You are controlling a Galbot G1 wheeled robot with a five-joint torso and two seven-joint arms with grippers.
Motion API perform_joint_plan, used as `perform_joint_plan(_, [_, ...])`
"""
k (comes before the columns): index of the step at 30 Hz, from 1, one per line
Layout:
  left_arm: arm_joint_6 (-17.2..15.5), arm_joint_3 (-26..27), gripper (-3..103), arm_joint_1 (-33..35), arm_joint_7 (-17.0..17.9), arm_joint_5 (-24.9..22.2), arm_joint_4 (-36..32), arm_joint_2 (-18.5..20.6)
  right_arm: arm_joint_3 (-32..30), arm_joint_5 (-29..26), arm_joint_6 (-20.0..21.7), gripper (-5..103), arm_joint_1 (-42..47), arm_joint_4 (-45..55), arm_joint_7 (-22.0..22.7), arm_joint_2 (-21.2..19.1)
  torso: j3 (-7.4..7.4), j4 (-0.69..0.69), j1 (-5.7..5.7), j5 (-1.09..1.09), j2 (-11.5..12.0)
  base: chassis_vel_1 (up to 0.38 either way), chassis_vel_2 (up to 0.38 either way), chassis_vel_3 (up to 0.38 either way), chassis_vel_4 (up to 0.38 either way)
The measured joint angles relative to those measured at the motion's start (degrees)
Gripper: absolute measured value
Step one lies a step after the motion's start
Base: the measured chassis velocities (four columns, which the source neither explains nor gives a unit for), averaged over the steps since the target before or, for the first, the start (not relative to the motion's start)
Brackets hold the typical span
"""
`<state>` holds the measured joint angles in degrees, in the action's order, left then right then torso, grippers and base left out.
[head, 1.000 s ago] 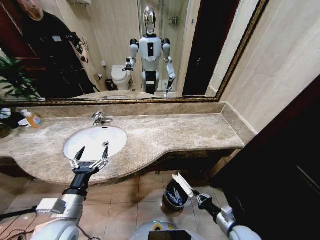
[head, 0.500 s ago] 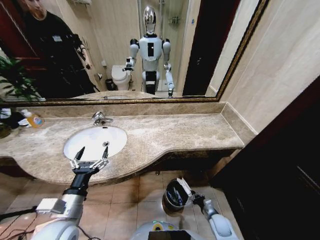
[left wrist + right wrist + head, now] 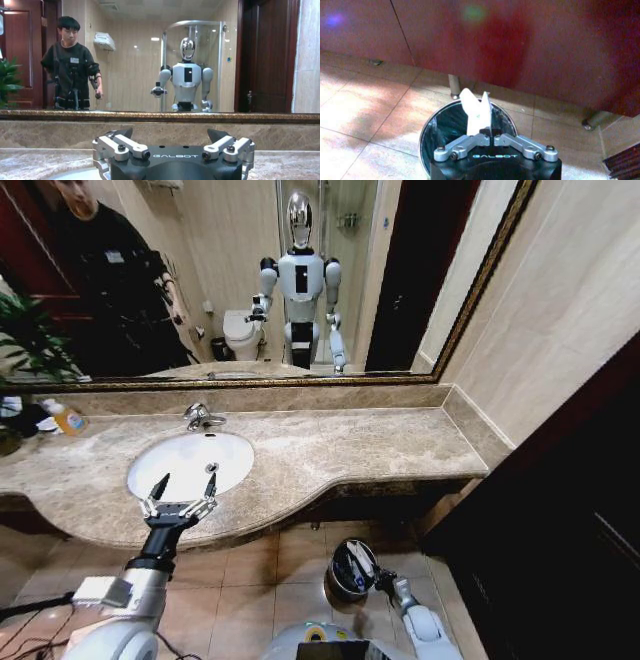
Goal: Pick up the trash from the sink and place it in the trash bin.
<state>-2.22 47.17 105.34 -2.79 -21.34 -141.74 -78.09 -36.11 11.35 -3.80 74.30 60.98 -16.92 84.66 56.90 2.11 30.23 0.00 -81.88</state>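
Progress judged as late, perhaps the last piece. Right claw (image 3: 487,132) lowered over the small round black trash bin with a shiny metallic rim (image 3: 351,566) on the tiled floor beside the desk's front edge, tips pinched together on a flat white packet (image 3: 476,112) that stands up from the grip right above the bin's dark mouth. Not yet let go, so this drop remains undone. Left claw (image 3: 181,488) parked over the near rim of the white oval sink with chrome faucet (image 3: 190,461) in the beige marble desk (image 3: 360,445), fingers spread wide and holding nothing. Basin looks bare in the head view, with no tubes or packets to be made out, though the near part lies hidden behind the left claw. Contents of the bin show as white and blue pieces.
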Motion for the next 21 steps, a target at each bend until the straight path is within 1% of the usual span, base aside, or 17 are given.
perform_joint_plan(21, [0.00,0.00,100,0.00,0.00,0.00,0.00,0.00,0.05,0.41,-0.36,0,-0.58,-0.59,-0.27,0.33,0.00,0.00,0.00,0.00,0.00,0.000,0.000,0.000,0.000])
